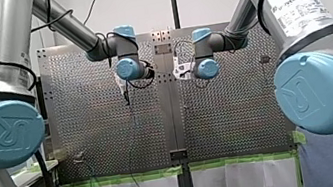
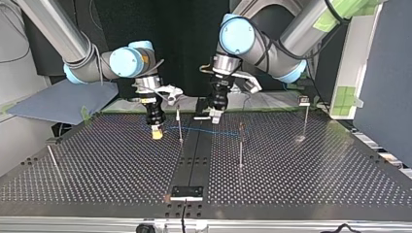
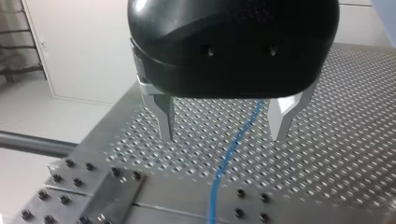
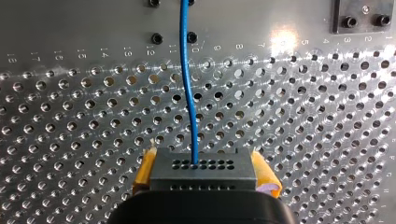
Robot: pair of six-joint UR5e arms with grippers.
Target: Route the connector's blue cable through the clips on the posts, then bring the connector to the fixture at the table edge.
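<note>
Between right gripper (image 2: 156, 131) pads (image 4: 145, 170), clamping connector (image 4: 201, 173) near table (image 2: 316, 170) at top view's left, socket face pointing ahead, cable (image 4: 187, 93) stretching lengthwise across toward posts (image 2: 241, 145), passing between left gripper (image 3: 223, 135) jaws standing apart, likely leaving most routing and far fixture (image 2: 187, 192) trip undone.

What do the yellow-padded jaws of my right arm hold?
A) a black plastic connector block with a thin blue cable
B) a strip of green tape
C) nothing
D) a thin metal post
A: in the right wrist view the black plastic connector block sits clamped between the yellow pads, the thin blue cable leaving it.
</note>
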